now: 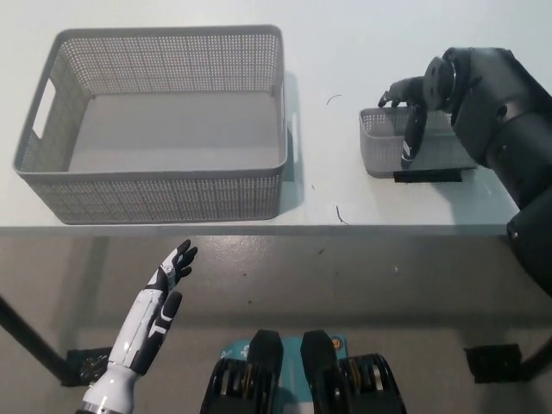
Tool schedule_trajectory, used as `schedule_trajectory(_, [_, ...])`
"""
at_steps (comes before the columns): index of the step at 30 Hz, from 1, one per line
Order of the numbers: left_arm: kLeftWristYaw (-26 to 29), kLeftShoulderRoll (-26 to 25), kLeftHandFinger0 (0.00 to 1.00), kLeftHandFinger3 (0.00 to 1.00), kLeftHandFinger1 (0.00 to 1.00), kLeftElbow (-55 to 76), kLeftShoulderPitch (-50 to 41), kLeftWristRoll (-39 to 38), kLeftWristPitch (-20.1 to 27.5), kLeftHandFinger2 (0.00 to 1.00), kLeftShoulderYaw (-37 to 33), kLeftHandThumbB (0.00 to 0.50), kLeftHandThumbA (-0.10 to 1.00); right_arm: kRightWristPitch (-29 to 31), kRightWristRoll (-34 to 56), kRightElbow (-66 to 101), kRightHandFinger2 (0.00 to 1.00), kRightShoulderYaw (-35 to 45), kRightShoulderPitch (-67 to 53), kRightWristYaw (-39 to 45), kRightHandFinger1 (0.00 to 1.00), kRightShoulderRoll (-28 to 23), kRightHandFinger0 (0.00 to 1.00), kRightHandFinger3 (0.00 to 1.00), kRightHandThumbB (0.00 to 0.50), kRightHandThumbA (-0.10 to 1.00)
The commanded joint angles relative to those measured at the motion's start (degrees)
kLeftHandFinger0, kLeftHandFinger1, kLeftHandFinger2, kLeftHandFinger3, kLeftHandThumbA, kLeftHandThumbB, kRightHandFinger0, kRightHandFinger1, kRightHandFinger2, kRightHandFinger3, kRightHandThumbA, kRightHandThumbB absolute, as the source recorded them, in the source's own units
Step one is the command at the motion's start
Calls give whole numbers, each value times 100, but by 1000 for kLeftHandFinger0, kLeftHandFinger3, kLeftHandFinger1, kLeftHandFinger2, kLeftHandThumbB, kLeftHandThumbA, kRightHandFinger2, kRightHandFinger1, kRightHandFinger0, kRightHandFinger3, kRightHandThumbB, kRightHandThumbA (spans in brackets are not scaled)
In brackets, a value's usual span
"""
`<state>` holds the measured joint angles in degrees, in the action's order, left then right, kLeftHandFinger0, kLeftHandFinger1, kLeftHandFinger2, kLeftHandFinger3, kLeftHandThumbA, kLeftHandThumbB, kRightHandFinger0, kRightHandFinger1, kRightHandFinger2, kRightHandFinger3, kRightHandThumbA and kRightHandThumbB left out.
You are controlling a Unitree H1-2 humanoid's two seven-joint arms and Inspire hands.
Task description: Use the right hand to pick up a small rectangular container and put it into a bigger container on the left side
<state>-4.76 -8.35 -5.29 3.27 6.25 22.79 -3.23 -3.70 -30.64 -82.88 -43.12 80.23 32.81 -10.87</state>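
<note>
Right hand [410, 108] is set over the small basket's [385, 148] near wall, one finger hooked down its outer face, the rest spread along the rim.

Small basket is seen as a grey perforated rectangle on the white worktop [345, 52], right of the big grey basket [155, 185] and apart from it. A firm grip cannot be confirmed. Left hand [164, 289] is held in front of the worktop edge, fingers apart and empty.

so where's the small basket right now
In the head view the small basket sits on the table's right side, right of the big basket, with the right hand set over it.
</note>
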Motion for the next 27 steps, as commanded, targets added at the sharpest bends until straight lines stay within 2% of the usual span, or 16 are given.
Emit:
schedule_trajectory(1, [-7, -60, 1000, 1000, 1000, 195, 67, -9, 176, 1000, 10, 340, 1000, 26, -232, -96, 1000, -42, -243, -71, 1000, -54, 1000, 1000, 441, 1000])
schedule_trajectory(4, [-7, -58, 1000, 1000, 1000, 206, 65, -10, 166, 1000, 11, 339, 1000, -157, -239, -104, 1000, 9, -380, -392, 1000, -42, 1000, 1000, 425, 1000])
schedule_trajectory(7, [-14, -56, 1000, 1000, 1000, 201, 64, -30, 172, 1000, 10, 346, 1000, 106, -473, -106, 1000, -232, -443, -275, 1000, -40, 1000, 1000, 358, 1000])
schedule_trajectory(10, [-4, -58, 1000, 1000, 1000, 191, 71, -1, 196, 1000, 8, 347, 1000, -90, -371, -116, 1000, -122, -494, -448, 1000, -28, 1000, 1000, 379, 984])
schedule_trajectory(13, [-21, -54, 1000, 1000, 1000, 165, 82, -60, 212, 1000, 9, 354, 1000, -220, 73, -72, 1000, 487, -543, -1436, 1000, -58, 987, 1000, 399, 473])
schedule_trajectory(14, [-29, -61, 1000, 1000, 1000, 126, 167, -98, 182, 1000, 26, 357, 1000, -34, 113, -28, 1000, 663, -542, -2345, 1000, -81, 1000, 1000, 298, 256])
schedule_trajectory(15, [-27, -66, 1000, 1000, 1000, 105, 205, -98, 181, 1000, 33, 358, 1000, 14, 97, -19, 1000, 704, -537, -2571, 1000, -88, 1000, 1000, 310, 160])
schedule_trajectory(16, [-32, -67, 1000, 1000, 1000, 96, 207, -109, 185, 1000, 32, 359, 1000, 76, 79, -14, 1000, 742, -539, -2709, 1000, -96, 1000, 972, 210, 38])
schedule_trajectory(17, [-29, -65, 1000, 1000, 1000, 104, 202, -105, 179, 1000, 33, 359, 1000, 200, 92, 9, 879, 813, -513, -2981, 841, -123, 728, 885, 158, -94])
schedule_trajectory(18, [-4, -64, 1000, 1000, 1000, 131, 193, -38, 173, 1000, 34, 355, 1000, 230, 124, 20, 700, 892, -486, -3167, 653, -143, 552, 943, 137, -100])
schedule_trajectory(19, [8, -68, 1000, 1000, 1000, 138, 183, -4, 182, 1000, 34, 354, 1000, 254, 130, 21, 655, 928, -486, -3240, 607, -149, 505, 942, 133, -100])
schedule_trajectory(21, [5, -71, 1000, 1000, 1000, 141, 171, -11, 193, 1000, 34, 357, 1000, 286, 34, 28, 712, 900, -406, -3293, 690, -186, 611, 809, 187, -100])
schedule_trajectory(22, [6, -71, 1000, 1000, 1000, 136, 173, -12, 201, 1000, 34, 358, 1000, 348, 27, 30, 737, 923, -396, -3347, 712, -205, 647, 690, 211, -100])
schedule_trajectory(23, [6, -74, 1000, 1000, 1000, 125, 187, -16, 210, 1000, 38, 358, 1000, 445, 42, 34, 760, 971, -364, -3429, 741, -237, 681, 648, 208, -100])
schedule_trajectory(26, [2, -82, 1000, 1000, 1000, 122, 205, -17, 204, 1000, 40, 353, 1000, 483, 46, 36, 696, 1060, -257, -3471, 649, -266, 573, 603, 206, -100])
schedule_trajectory(27, [5, -84, 1000, 1000, 1000, 120, 205, -3, 206, 1000, 40, 351, 1000, 523, 56, 45, 631, 1102, -224, -3478, 566, -281, 491, 703, 203, -100])
